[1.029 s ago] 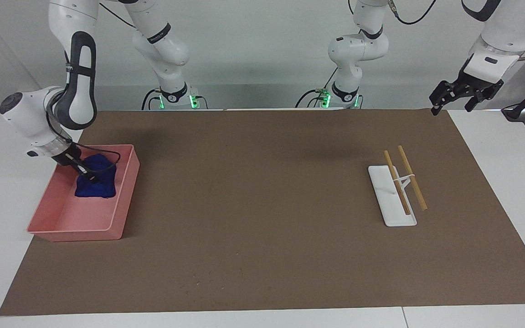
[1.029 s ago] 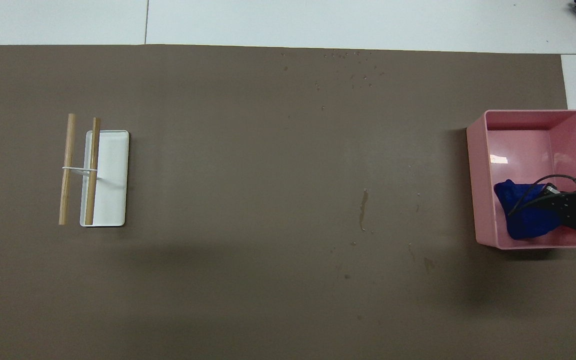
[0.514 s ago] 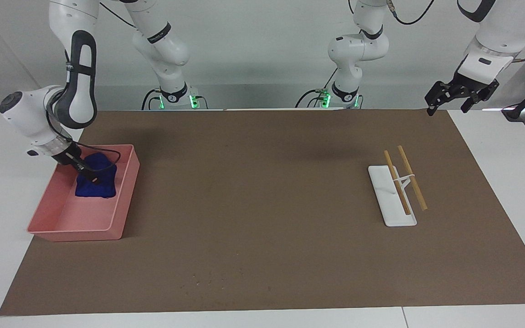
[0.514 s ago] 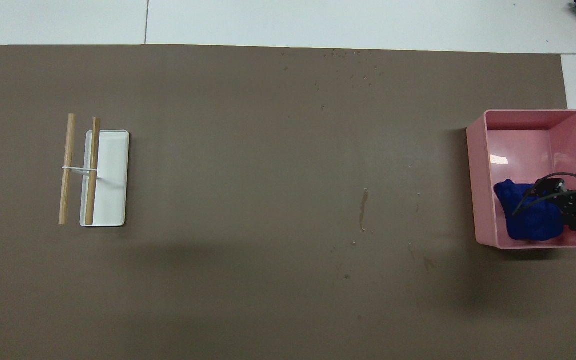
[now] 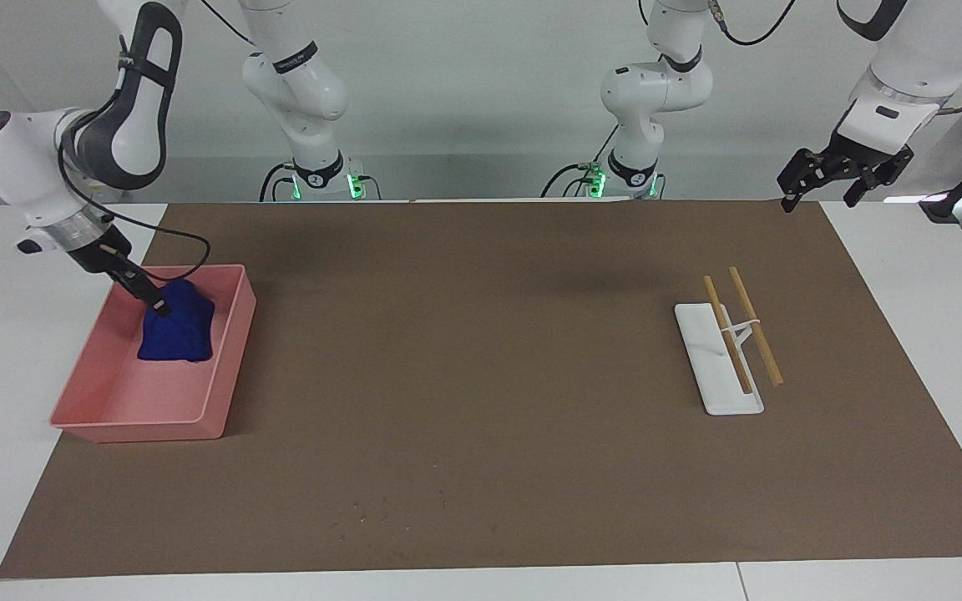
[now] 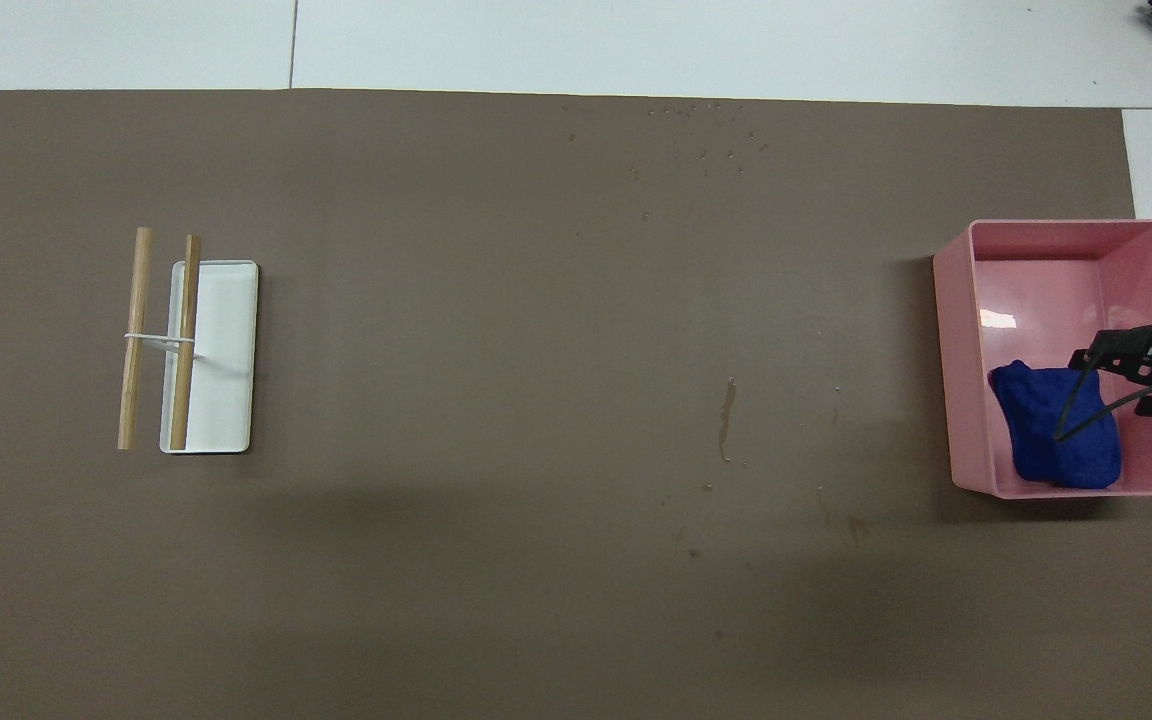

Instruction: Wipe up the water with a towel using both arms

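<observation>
Since a second ago your right arm has risen, and the right gripper (image 5: pixel 160 307) now moves upward away from the blue towel (image 5: pixel 176 332). Its jaws are wide open, clear of the cloth. That towel still sits in the pink tray (image 5: pixel 226 367), at the tray's end nearest the robots. Well apart from the tray, your left gripper (image 5: pixel 835 179) waits spread open and empty above the mat corner near the white rack (image 5: pixel 715 367).
</observation>
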Robot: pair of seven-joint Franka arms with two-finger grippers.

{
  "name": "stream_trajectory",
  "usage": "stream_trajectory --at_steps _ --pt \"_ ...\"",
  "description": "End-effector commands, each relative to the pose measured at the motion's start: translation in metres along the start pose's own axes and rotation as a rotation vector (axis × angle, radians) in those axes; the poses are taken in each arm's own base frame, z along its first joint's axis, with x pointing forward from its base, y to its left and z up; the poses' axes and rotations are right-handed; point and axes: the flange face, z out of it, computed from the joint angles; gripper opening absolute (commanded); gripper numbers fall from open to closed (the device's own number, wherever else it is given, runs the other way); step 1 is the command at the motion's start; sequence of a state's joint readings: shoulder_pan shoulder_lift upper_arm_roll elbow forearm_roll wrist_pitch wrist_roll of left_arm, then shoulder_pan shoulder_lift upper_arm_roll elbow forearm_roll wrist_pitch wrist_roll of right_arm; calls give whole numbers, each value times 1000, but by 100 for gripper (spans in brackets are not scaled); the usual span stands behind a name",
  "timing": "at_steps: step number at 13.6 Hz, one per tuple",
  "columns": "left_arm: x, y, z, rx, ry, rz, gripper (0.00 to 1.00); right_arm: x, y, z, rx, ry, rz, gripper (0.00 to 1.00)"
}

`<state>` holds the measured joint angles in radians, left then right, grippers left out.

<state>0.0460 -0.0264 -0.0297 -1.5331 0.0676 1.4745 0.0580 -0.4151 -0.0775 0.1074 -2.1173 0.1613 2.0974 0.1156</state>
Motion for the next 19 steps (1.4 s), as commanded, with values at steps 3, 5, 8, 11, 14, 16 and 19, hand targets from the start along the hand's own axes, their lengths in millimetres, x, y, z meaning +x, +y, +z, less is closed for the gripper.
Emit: stream_trajectory --at_steps 3,5,8,11,14,16,19 --pt "-3 2 -2 -11 -4 7 100 -23 -77 -24 -140 -40 -229 100" --pt "-4 1 -3 -10 -4 8 100 -32 -116 -39 -185 -39 -224 100" --pt "-4 2 -3 -10 -2 11 100 -37 -173 -72 -198 -54 -195 100" --pt "-5 2 -2 -12 -8 20 100 -33 -206 -112 -186 -40 -200 100" --pt "-5 -3 -2 -12 -4 14 100 -31 -209 -135 -173 -25 -198 100" --pt "-5 -3 -1 -16 -6 13 100 -34 -205 -142 -168 -39 -190 100" --pt "-4 -2 -2 -84 5 -3 100 -47 -194 -157 -173 -49 -210 100"
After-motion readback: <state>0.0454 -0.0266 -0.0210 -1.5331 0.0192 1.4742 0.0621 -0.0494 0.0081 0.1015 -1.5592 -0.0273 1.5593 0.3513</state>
